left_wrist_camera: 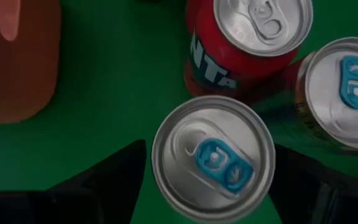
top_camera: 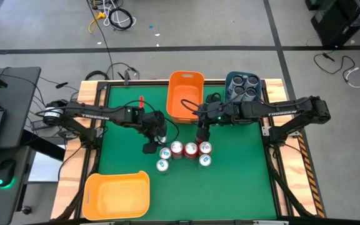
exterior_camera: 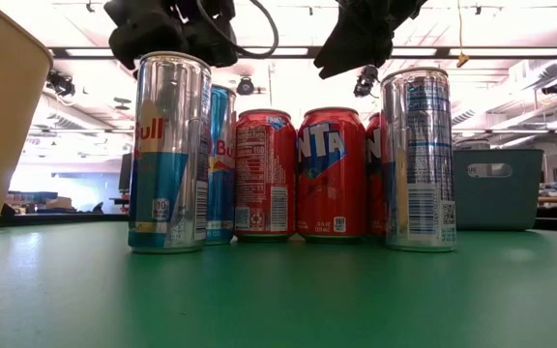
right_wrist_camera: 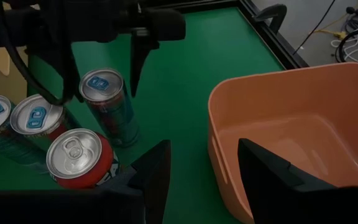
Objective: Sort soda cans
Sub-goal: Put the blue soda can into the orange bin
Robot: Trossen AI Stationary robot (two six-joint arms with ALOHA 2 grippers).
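Note:
Several soda cans stand upright in a cluster on the green table: three red ones (top_camera: pixel 191 150) and four silver-and-blue ones (top_camera: pixel 162 165). My left gripper (top_camera: pixel 155 142) is open just above a silver-and-blue can (left_wrist_camera: pixel 213 158). Its fingers (left_wrist_camera: pixel 104 177) stand on either side of the can's top and touch nothing. In the low view it hangs over the cans (exterior_camera: pixel 162 29). My right gripper (top_camera: pixel 202 134) is open and empty, above the table between the red cans (right_wrist_camera: pixel 79 158) and the orange bin (right_wrist_camera: pixel 291 124). Dark cans (top_camera: pixel 242 87) stand in the blue bin.
An orange bin (top_camera: pixel 185 94) stands at the far edge, with a blue bin (top_camera: pixel 255 80) to its right. A yellow-orange bin (top_camera: pixel 117 194) stands at the near left. A small red tag is attached to my left arm. Bare green table lies to the near right.

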